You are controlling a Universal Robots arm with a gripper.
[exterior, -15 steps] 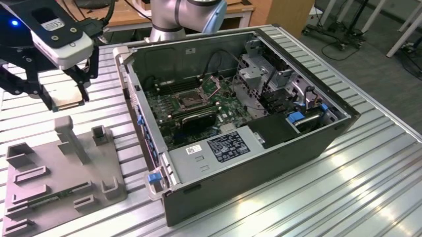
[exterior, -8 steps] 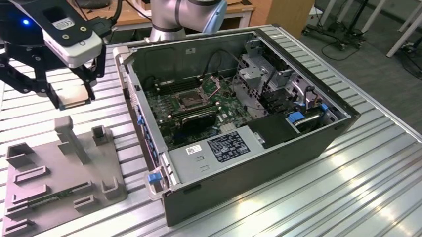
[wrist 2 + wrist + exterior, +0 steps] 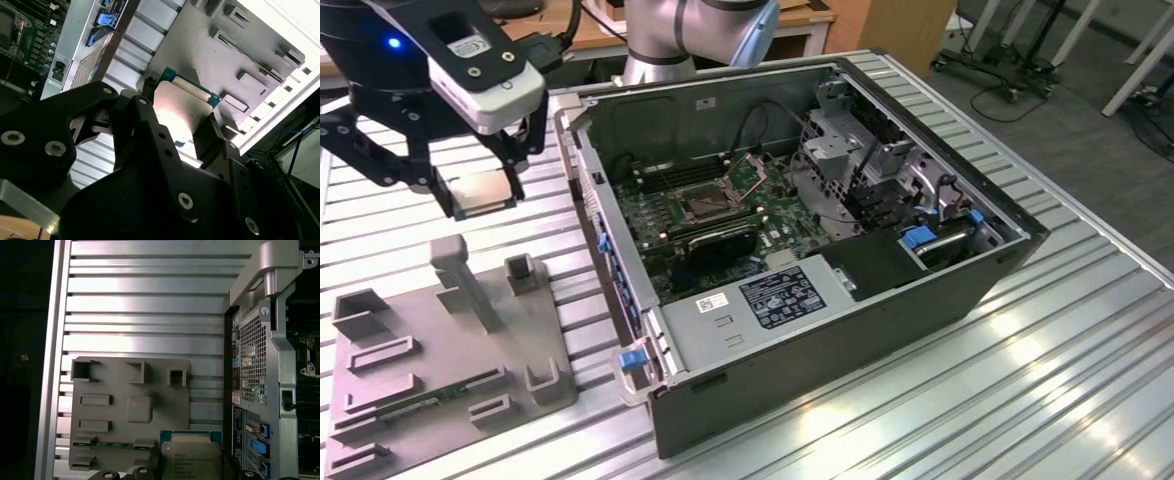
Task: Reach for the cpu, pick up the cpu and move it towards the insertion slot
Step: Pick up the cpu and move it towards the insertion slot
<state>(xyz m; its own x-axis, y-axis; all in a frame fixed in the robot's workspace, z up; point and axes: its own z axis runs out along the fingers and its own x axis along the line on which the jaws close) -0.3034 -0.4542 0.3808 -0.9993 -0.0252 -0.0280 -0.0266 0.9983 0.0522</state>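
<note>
Hand [image 3: 483, 197] closed on cpu [image 3: 480, 189], clear of the worktop [image 3: 1067, 330].
Hangs between grey fixture [image 3: 440, 350] and open case [image 3: 854, 330]; insertion slot [image 3: 700, 205] inside case.

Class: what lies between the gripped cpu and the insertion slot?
In the exterior view, the case's side wall and some motherboard separate cpu from insertion slot.

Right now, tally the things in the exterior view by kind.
cpu, held in the gripper: 1
insertion slot: 1
computer case: 1
grey holder tray: 1
green memory stick: 1
Total: 5
</note>
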